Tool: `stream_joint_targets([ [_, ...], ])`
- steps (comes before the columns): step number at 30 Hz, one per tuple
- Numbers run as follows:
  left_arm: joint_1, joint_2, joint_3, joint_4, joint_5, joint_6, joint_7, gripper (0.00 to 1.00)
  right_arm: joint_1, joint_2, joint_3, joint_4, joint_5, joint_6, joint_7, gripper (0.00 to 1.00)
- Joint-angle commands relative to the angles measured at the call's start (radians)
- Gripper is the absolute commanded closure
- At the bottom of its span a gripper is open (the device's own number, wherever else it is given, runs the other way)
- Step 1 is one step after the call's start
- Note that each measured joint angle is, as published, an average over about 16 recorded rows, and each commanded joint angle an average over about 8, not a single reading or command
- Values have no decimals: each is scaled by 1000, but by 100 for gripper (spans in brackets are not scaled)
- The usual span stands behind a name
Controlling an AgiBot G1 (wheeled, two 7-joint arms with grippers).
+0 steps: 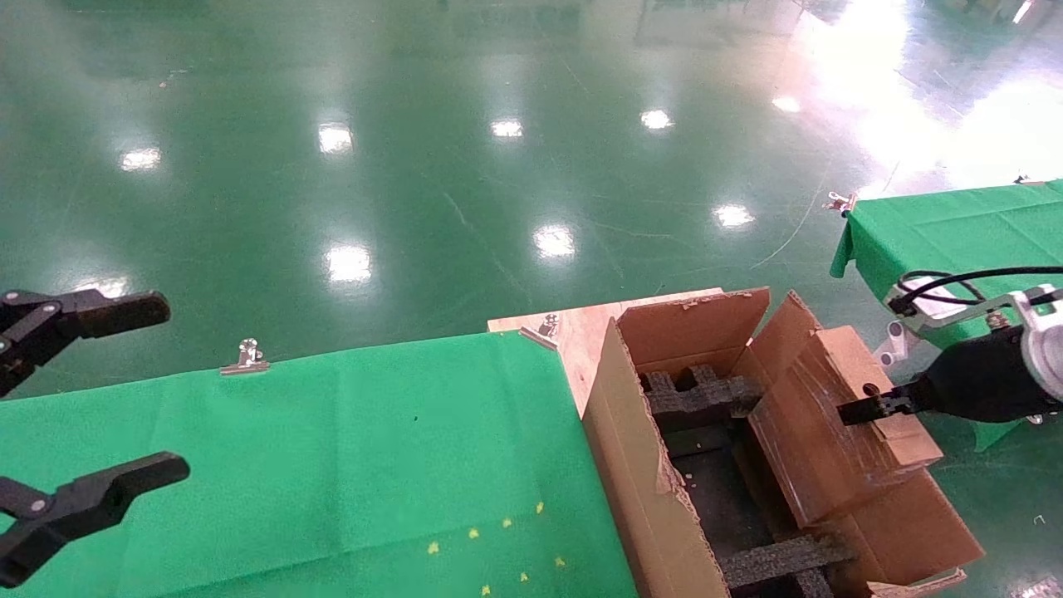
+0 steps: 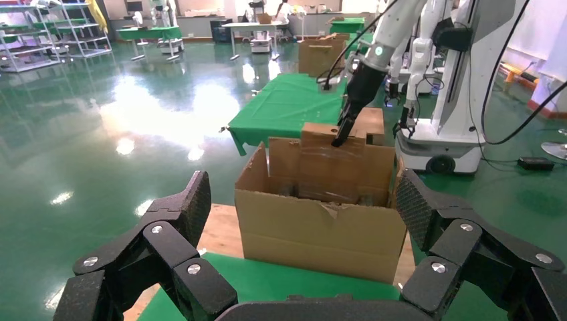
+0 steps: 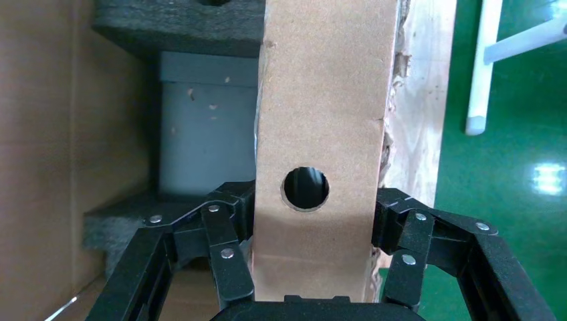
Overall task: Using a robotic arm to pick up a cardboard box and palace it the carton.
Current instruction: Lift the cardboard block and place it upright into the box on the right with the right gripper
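My right gripper [image 1: 859, 409] on the white robotic arm [image 1: 1042, 349] is shut on the cardboard box [image 1: 818, 453]. The box is small and brown, with clear tape and a round hole, and it hangs tilted with its lower end inside the carton [image 1: 631, 448]. In the right wrist view the fingers [image 3: 231, 251] press both sides of the box [image 3: 321, 100] below its hole. Black foam inserts [image 1: 698, 399] line the carton. My left gripper [image 1: 137, 390] is open and empty over the green table's left end. It faces the carton [image 2: 321, 227] in the left wrist view.
The green-clothed table [image 1: 374, 448] has metal clips [image 1: 245, 359] on its far edge and a bare wooden corner [image 1: 581, 328] beside the carton. A second green table [image 1: 955, 224] stands at the far right. The floor is glossy green. A white robot base [image 2: 441, 134] stands behind the carton.
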Motion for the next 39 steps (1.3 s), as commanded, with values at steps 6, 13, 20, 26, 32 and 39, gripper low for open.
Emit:
stream_joint_targets([
  [6,0,0,0,0,0,0,0,0,-75,-29,-12,-4,15,81,16,100],
  [13,0,0,0,0,0,0,0,0,-159,-85,-17,-59,45,144,9,100],
  [20,0,0,0,0,0,0,0,0,-242,-153,-11,-150,87,180,-26,100],
  [26,0,0,0,0,0,0,0,0,-307,-213,3,-242,130,184,-76,100],
  [32,0,0,0,0,0,0,0,0,-367,-271,16,-338,166,175,-136,100],
  [39,0,0,0,0,0,0,0,0,-435,-342,31,-450,199,167,-204,100],
])
